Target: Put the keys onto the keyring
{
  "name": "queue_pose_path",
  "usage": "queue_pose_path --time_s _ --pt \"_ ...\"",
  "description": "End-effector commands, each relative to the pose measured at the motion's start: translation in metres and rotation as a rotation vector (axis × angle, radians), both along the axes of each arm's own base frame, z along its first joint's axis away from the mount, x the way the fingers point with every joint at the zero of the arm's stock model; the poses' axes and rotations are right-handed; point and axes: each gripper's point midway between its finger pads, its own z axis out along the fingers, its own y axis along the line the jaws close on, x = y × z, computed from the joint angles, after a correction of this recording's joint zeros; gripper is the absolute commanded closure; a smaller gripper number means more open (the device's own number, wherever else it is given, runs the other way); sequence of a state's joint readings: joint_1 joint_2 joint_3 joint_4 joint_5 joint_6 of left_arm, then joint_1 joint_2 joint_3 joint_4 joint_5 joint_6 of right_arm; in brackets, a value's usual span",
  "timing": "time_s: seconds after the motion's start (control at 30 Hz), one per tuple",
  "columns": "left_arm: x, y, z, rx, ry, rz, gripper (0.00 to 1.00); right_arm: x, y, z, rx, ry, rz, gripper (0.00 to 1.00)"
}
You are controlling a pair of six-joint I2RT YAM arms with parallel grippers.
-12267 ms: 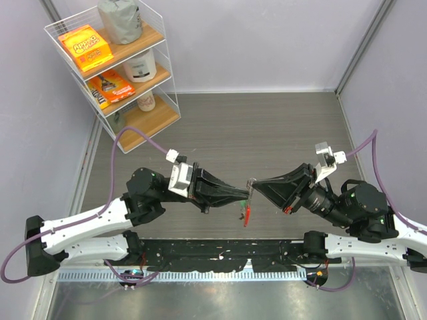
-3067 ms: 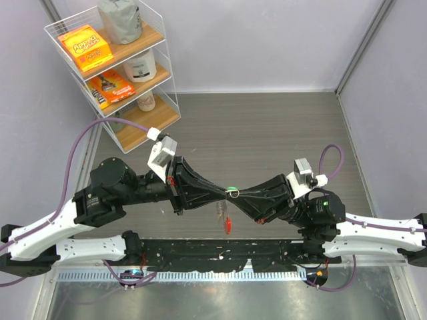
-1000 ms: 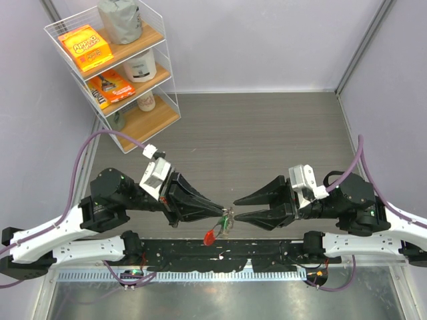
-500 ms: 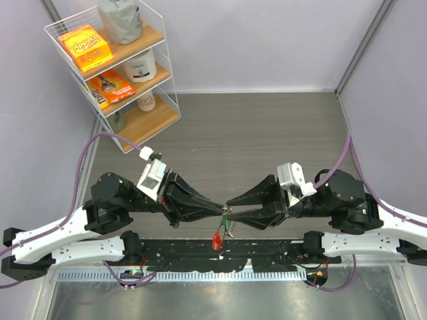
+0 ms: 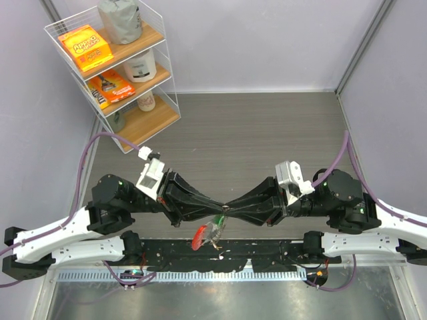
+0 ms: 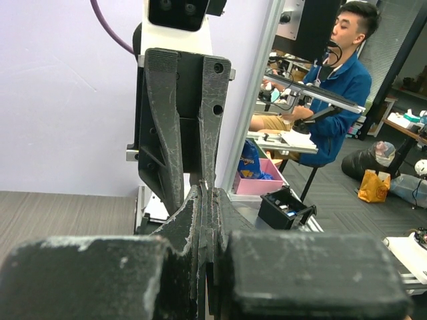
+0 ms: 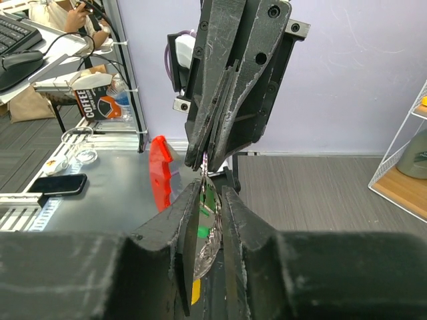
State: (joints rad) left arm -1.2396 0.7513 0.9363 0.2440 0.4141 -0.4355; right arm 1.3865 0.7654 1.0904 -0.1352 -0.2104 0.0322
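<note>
The left gripper is pinching the keyring, which is dangling with the keys just under the meeting tips, above the near edge of the counter. The right gripper is slightly open and closing. Any pulling apart risks dropping everything.

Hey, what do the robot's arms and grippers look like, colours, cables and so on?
The left arm and right arm are alike: white lower links, black joint housings, a purple cable looping to a white camera block at the wrist. The left gripper and right gripper are black, with long wedge-shaped fingers, scuffed and scratched.
</note>
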Motion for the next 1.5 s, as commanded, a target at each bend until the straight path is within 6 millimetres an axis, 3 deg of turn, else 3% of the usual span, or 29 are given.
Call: queue_pose_path --time_s 0.0,0.17,0.6,0.77,0.93,1.1,1.47 --pt "0.003 0.004 0.023 -0.094 -0.021 0.026 1.0 -0.004 -0.011 0.034 0.097 -0.007 0.009 0.78" --pt "0.004 0.001 0.019 -0.085 -0.02 0.027 1.0 -0.002 -0.012 0.035 0.097 -0.006 -0.004 0.94" --pt "-0.003 -0.005 0.003 0.0 -0.014 -0.024 0.99 -0.001 -0.017 0.029 0.008 -0.026 -0.014 0.94" --pt "-0.013 -0.01 -0.009 0.087 -0.002 -0.092 0.8 -0.003 -0.016 0.024 -0.051 -0.018 0.0 0.94" --pt "-0.021 -0.012 -0.023 0.195 0.013 -0.148 0.69 -0.005 -0.016 0.021 -0.109 -0.008 0.009 0.94" --pt "-0.024 -0.007 -0.034 0.255 0.026 -0.159 0.67 -0.004 -0.015 0.013 -0.192 0.008 0.007 0.94" --pt "-0.02 0.009 -0.036 0.317 0.03 -0.101 0.66 -0.013 -0.018 -0.013 -0.327 -0.014 0.069 0.94"
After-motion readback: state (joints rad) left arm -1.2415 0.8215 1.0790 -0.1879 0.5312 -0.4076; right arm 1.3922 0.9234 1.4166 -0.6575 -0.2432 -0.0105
